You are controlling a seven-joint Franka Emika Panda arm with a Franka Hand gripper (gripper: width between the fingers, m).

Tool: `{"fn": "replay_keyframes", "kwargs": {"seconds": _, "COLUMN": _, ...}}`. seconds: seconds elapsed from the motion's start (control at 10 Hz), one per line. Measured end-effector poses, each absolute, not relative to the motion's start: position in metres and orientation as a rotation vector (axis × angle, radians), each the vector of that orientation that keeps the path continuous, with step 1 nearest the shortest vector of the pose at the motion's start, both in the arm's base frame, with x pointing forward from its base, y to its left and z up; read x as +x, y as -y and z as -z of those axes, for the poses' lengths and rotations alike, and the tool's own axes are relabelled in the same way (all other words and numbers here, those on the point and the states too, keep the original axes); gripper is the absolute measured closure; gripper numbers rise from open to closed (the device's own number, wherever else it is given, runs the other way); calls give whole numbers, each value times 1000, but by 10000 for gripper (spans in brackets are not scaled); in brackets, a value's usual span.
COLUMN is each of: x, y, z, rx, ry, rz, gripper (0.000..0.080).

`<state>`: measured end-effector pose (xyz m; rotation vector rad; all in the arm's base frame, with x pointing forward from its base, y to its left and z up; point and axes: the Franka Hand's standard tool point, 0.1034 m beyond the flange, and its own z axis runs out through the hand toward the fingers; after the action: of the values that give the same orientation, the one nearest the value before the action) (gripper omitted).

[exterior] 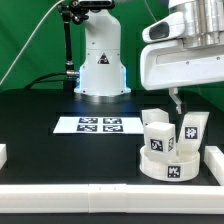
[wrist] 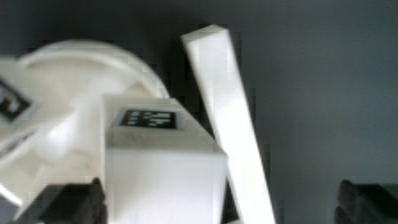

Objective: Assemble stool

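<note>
While the gripper [exterior: 176,100] hung with its jaws wide apart and holding nothing, a leaning stool leg [wrist: 157,150] stood directly under it, between the fingers' line; its long axis was tilted, on the round seat [exterior: 170,165].

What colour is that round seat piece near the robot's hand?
White, with black-and-white square tags on its side; the round seat shows best in the exterior view.

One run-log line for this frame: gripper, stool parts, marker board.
gripper: open, holding nothing, above parts | seat: on table, near right in the exterior view | legs: at seat, one leaning | marker board: flat, centre
</note>
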<state>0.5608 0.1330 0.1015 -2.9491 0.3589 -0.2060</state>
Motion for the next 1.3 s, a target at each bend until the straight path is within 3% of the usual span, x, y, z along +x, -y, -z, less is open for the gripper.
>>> {"fn": "replay_keyframes", "kwargs": {"seconds": 0.4, "x": 561, "y": -126, "z": -100, "rx": -3025, "ry": 222, "rz": 263, "gripper": 150}}
{"fn": "replay_keyframes", "kwargs": {"seconds": 1.3, "x": 560, "y": -125, "z": -89, "rx": -2985, "ry": 968, "rz": 244, "gripper": 150}}
